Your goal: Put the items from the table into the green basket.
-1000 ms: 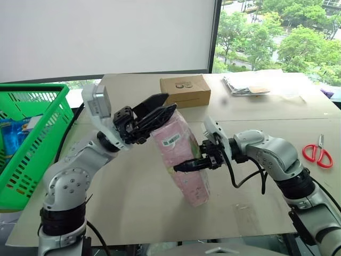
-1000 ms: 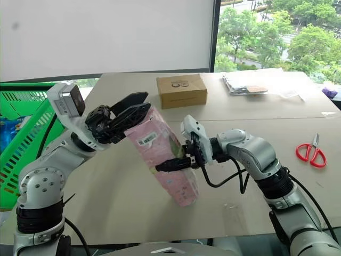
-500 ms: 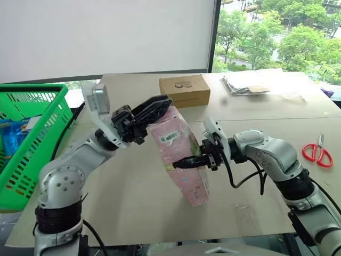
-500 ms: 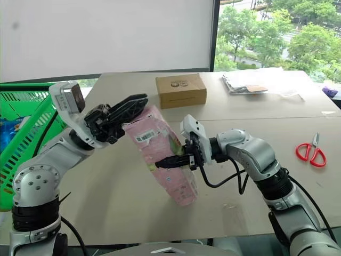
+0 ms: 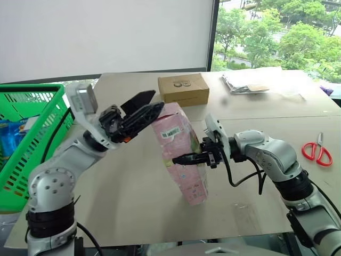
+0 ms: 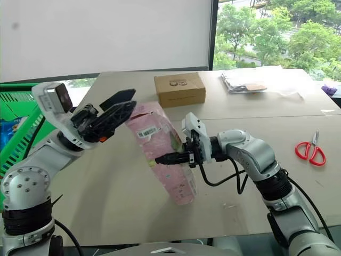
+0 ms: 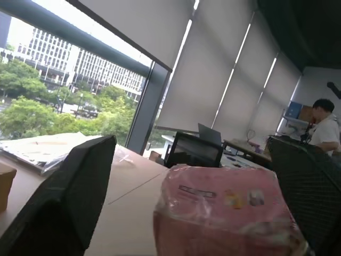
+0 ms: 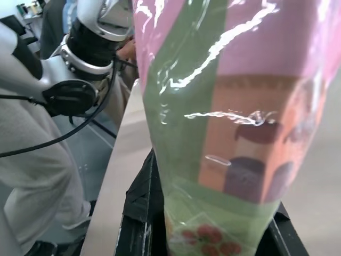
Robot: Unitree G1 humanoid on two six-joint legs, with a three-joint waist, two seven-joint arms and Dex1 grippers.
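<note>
The long pink floral carton [image 5: 180, 149] stands tilted on the table [image 5: 133, 197], its lower end on the tabletop. My right gripper [image 5: 181, 159] is shut on its middle from the right; the right wrist view has the carton [image 8: 229, 106] wedged between the black fingers [image 8: 139, 213]. Just left of the carton's top, my left gripper [image 5: 157, 100] hangs open and touches nothing; the carton's top [image 7: 224, 213] sits between its spread fingers [image 7: 69, 197]. The green basket [image 5: 37, 133] stands at the far left. Farther back lies the brown cardboard box [image 5: 184, 88], and the red-handled scissors [image 5: 318, 152] lie at the right.
A blue packet [image 5: 10, 136] lies inside the basket. Clear plastic bags [image 5: 256, 82] lie at the table's back right. A seam [image 5: 277, 118] crosses the tabletop. In the left wrist view a person [image 7: 326, 120] sits far off in the room.
My left gripper has let go of the carton's top, opened wide and drawn back to the left. The right gripper still holds the carton in the same place.
</note>
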